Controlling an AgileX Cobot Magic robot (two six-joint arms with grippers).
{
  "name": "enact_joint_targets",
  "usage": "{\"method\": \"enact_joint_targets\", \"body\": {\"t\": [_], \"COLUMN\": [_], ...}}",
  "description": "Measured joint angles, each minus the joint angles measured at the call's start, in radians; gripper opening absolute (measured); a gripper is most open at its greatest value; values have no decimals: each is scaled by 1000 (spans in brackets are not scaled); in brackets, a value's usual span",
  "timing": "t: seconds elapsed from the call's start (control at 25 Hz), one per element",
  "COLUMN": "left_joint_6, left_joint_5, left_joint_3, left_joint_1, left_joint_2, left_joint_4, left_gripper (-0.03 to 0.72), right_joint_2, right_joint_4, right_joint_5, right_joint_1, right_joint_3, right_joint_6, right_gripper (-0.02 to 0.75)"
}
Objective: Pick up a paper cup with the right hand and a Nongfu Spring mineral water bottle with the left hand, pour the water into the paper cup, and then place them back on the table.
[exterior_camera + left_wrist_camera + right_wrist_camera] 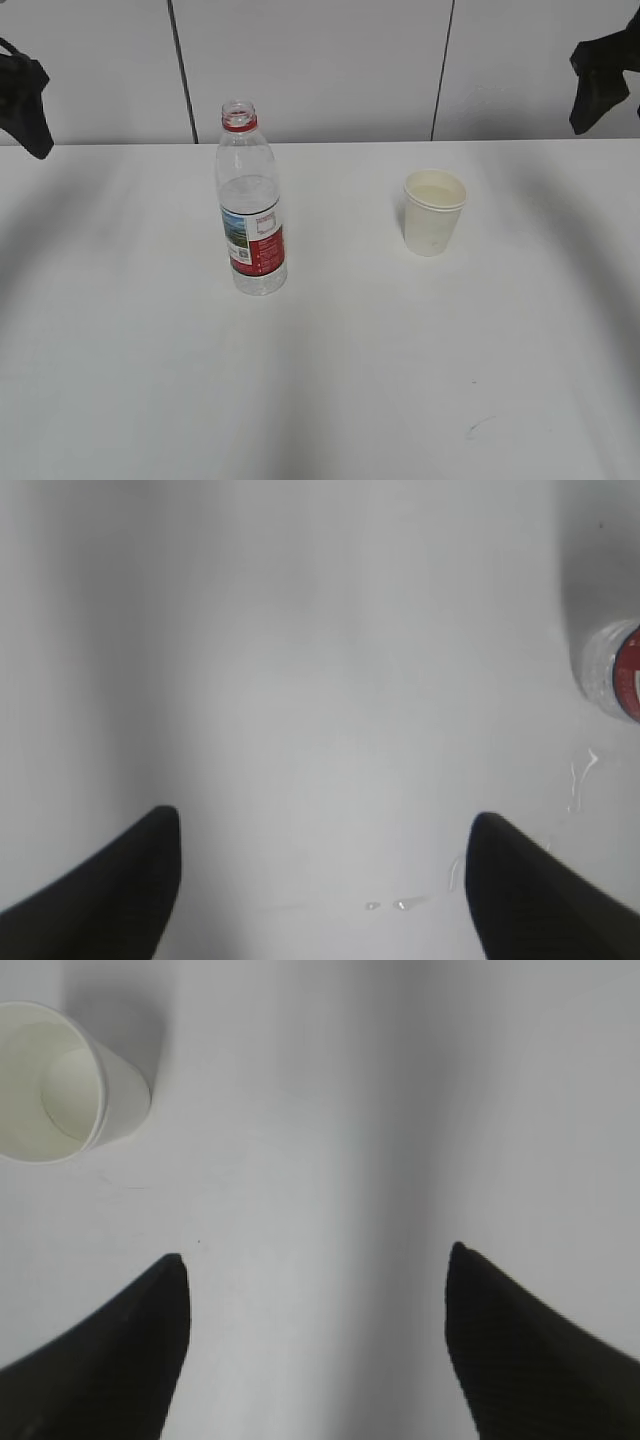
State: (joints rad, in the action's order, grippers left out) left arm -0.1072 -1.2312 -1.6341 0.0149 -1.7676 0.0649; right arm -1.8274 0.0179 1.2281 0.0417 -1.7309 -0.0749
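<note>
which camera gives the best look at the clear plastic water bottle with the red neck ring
The exterior view: the clear plastic water bottle with the red neck ring stands whole and upright there. The left wrist view catches only its bottom part at the right edge; the right wrist view misses it.

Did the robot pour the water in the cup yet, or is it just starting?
Hard to tell. The bottle stands uncapped and only partly full, and droplets lie on the table, so pouring may be done, but I can't see water in the paper cup. Nothing is in hand: the left hand and right hand are open above bare table. If it is just starting, everything is left.
</note>
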Motion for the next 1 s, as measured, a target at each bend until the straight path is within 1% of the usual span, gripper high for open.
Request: {"method": "enact_joint_targets", "body": {"t": [0.12,0.28,0.48,0.8,1.0], "left_joint_6": [1,1,2,4,4], "left_joint_5": [-1,-1,-3,-4,-3], "left_joint_3": [12,89,206,404,484], "left_joint_1": [0,-1,-1,-1,-1], "left_joint_2": [22,100,217,357,406], "left_joint_4": [-32,-65,-65,-59,-65], "left_gripper": [522,522,522,520,520], "right_joint_2": [24,131,268,391,478], "right_joint_4": [2,2,2,0,0], "right_joint_5": [0,0,4,6,-15], "right_joint_1": [0,0,0,0,0], "right_joint_3": [13,92,233,422,514], "right_joint_6": [-2,-24,-40,-70,-72], "right_gripper": [585,584,584,583,582]}}
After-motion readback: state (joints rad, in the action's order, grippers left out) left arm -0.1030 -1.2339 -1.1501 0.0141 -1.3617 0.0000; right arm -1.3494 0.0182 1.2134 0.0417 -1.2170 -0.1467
